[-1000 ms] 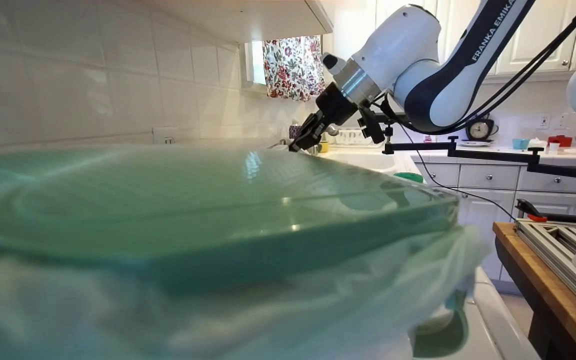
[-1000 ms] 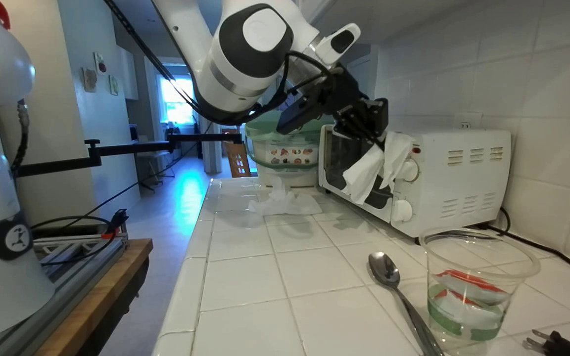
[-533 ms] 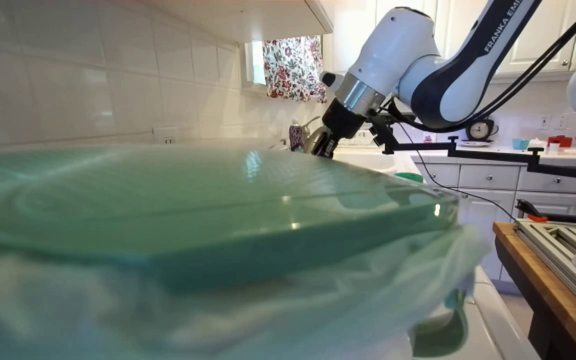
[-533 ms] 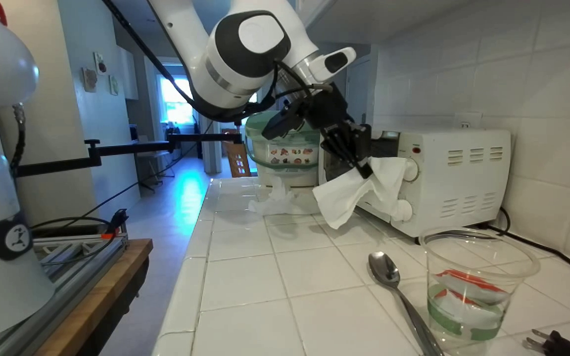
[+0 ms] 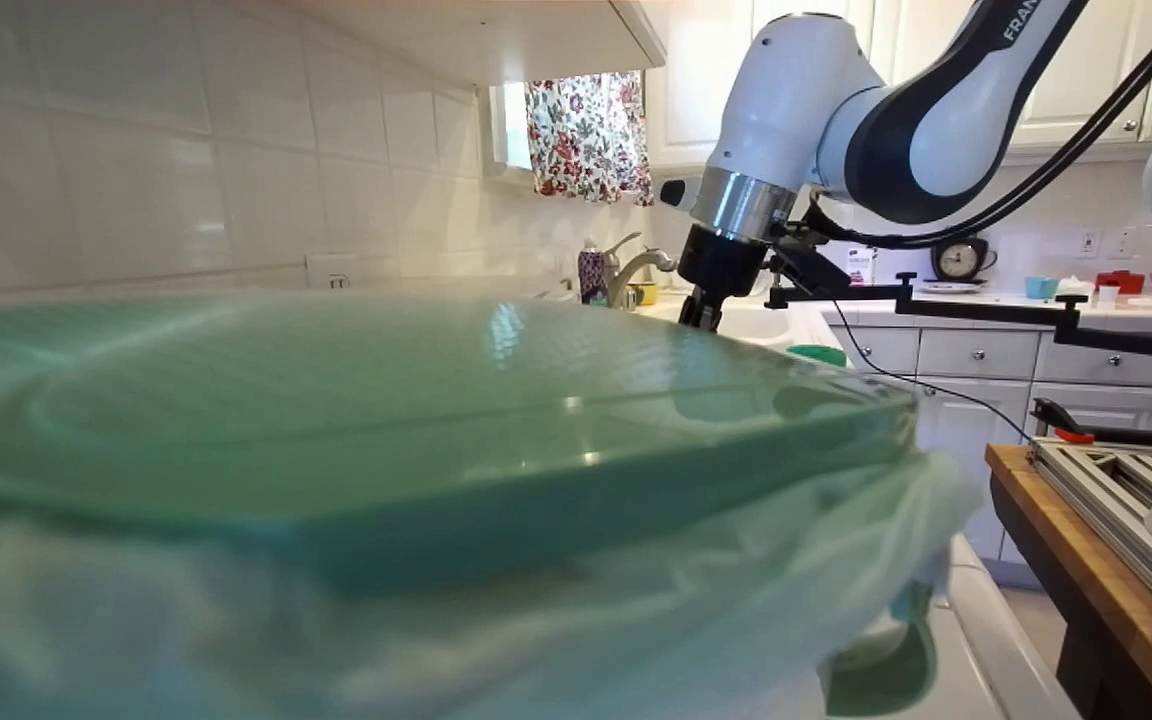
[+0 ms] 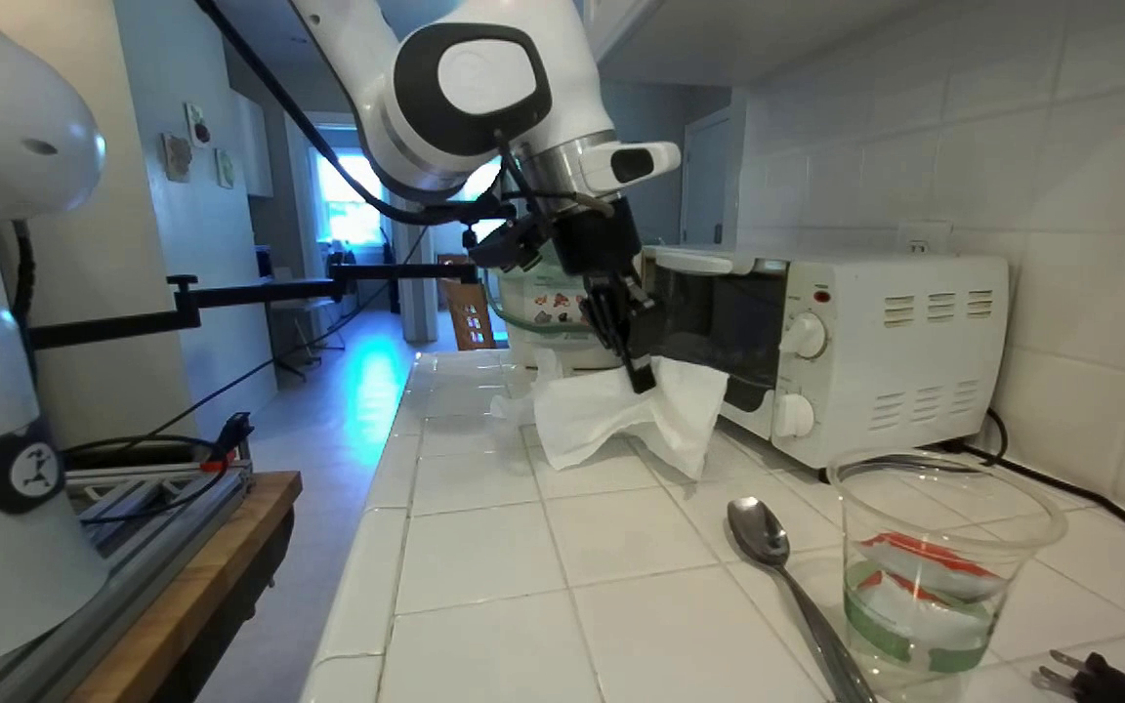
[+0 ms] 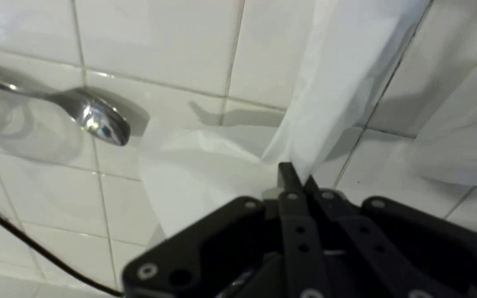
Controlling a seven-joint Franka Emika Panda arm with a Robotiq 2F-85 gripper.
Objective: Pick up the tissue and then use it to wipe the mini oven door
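The gripper (image 7: pixel 299 177) hung point-down, slightly tilted, over the tiled counter (image 6: pixel 484 547), between the outer edge and the mini oven (image 6: pixel 899 361), its fingers (image 7: pixel 293 211) pressed together on a pinch of the tissue (image 6: pixel 587 420). The white sheet fell from them in two folded wings, one toward the outer edge, one toward the oven. Whether its lowest points met the counter, or its side met the oven door (image 6: pixel 719 317), could not be told from where I stood. The arm (image 6: pixel 562 88) arched over the outer edge. The mini oven stood along the wall edge, two knobs (image 6: pixel 805 335) facing outward; a black cord (image 6: pixel 1124 517) ran behind it, beside the wall (image 6: pixel 875 127). Toward the far end a printed tub (image 6: pixel 551 342) stood just beside the oven, partly masked by the gripper and the tissue; a pale crumpled sheet (image 7: pixel 462 145) lay toward the far outer corner, apart from the pinched one. Toward the near end lay a spoon (image 6: pixel 796 594), just beside a clear cup (image 6: pixel 1021 542) holding red-and-white packets (image 6: pixel 929 591). A black plug (image 6: pixel 1109 681) lay at the near end, toward the wall edge. In an exterior view a green lid (image 5: pixel 386 430) filled the foreground and hid the tips of the fingers and the tissue; behind the gripper showed a faucet (image 5: pixel 636 265) and a sink (image 5: pixel 761 322).
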